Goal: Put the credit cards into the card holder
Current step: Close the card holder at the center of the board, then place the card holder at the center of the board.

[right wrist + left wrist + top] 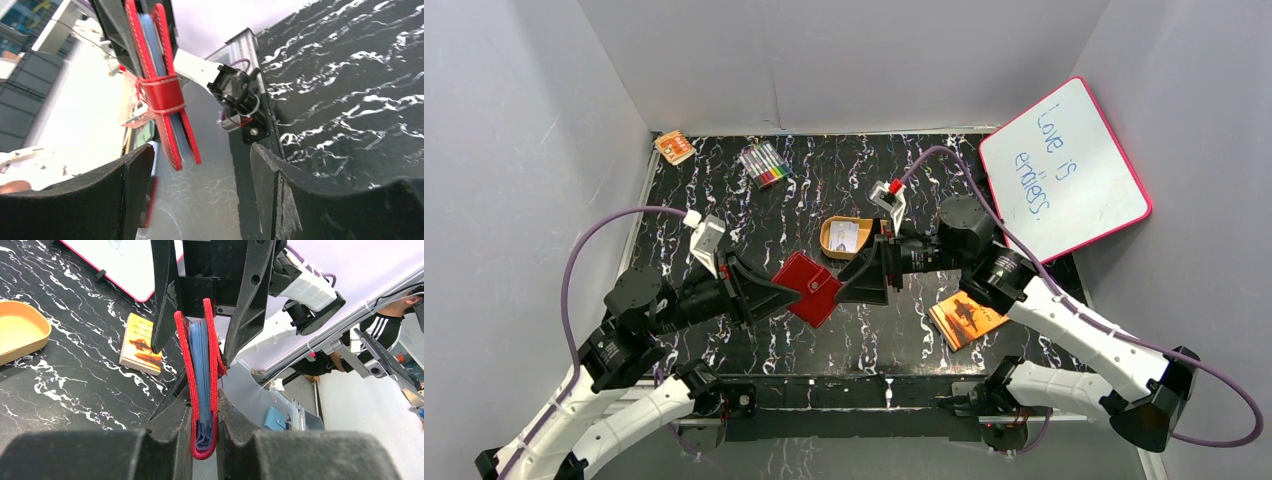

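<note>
Red card holder (202,365) pinched btwn L gripper (204,407) fingers.

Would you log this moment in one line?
left hand: shut on card holder | right hand: open, at its end

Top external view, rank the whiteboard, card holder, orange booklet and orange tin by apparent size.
1. Whiteboard.
2. Card holder and orange booklet: look alike, and the holder is held up, partly hidden, so unranked.
3. Orange tin.

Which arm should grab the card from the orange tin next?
Right, most likely. The left fingers are clamped on the card holder, while the right fingers are open, empty and high above the orange tin holding the card.
</note>
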